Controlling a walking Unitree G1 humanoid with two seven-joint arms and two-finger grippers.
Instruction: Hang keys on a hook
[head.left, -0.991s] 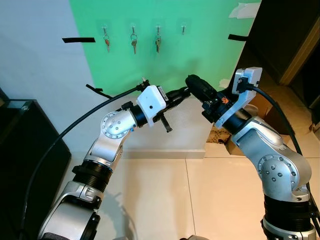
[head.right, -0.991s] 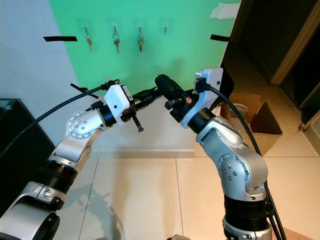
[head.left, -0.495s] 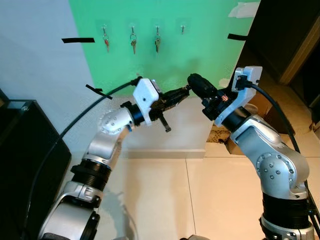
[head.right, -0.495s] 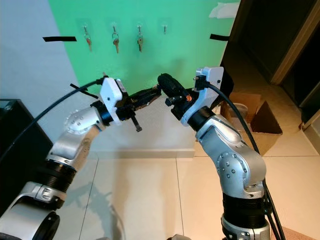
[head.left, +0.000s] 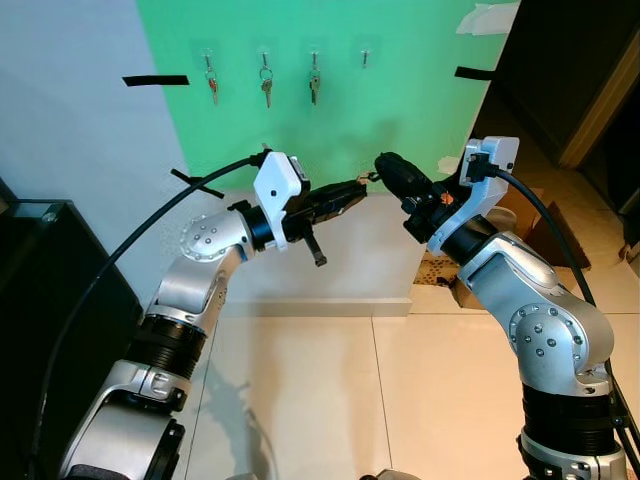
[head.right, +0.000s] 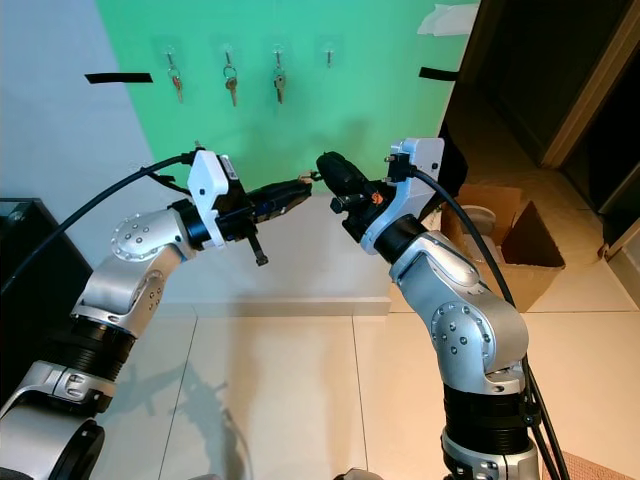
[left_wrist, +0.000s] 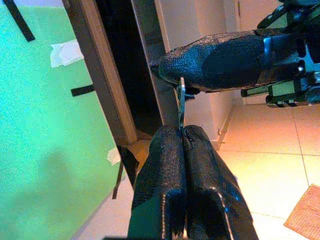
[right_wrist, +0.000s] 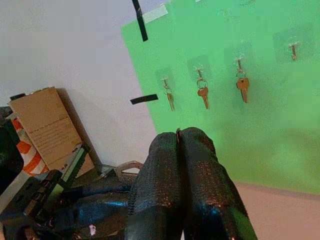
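Both grippers, left (head.left: 364, 183) and right (head.left: 380, 163), pinch 1 key (left_wrist: 181, 101)

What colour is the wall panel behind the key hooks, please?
Bright green panel, clearest in the left eye view.

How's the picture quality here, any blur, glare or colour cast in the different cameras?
Left and right eye views: sharp and evenly lit, arm shadows on the floor tiles. Left wrist view: warm orange cast on the tiles, left gripper slightly soft. Right wrist view: right gripper soft up close, hanging keys on the green panel readable.
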